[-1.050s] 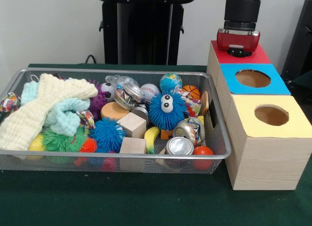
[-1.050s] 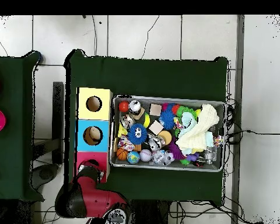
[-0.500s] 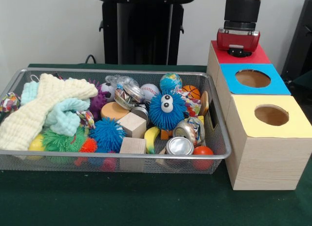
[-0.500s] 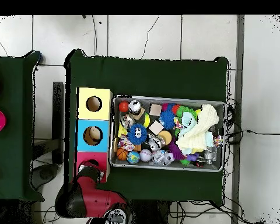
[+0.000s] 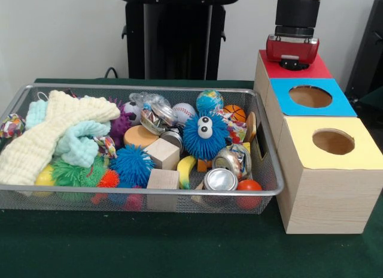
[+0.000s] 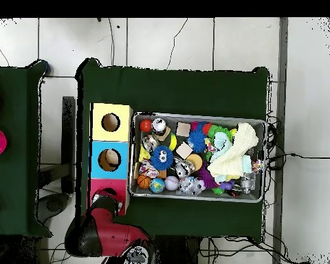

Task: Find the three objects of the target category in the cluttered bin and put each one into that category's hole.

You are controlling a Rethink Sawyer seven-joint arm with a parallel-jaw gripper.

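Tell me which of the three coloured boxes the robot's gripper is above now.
The red box, the last in the row behind the blue box and the yellow box. The gripper hangs over its top and hides its hole.

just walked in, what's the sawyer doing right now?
The arm hangs over the red box, at the far end of the row of three sorting boxes beside the wire bin. Whether it is holding anything cannot be seen. The bin is full of mixed clutter: spiky balls, wooden blocks, cans, cloths.

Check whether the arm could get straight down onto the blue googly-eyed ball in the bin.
Probably yes: the googly-eyed ball sits on top of the pile, uncovered, while the arm hangs over the red box.
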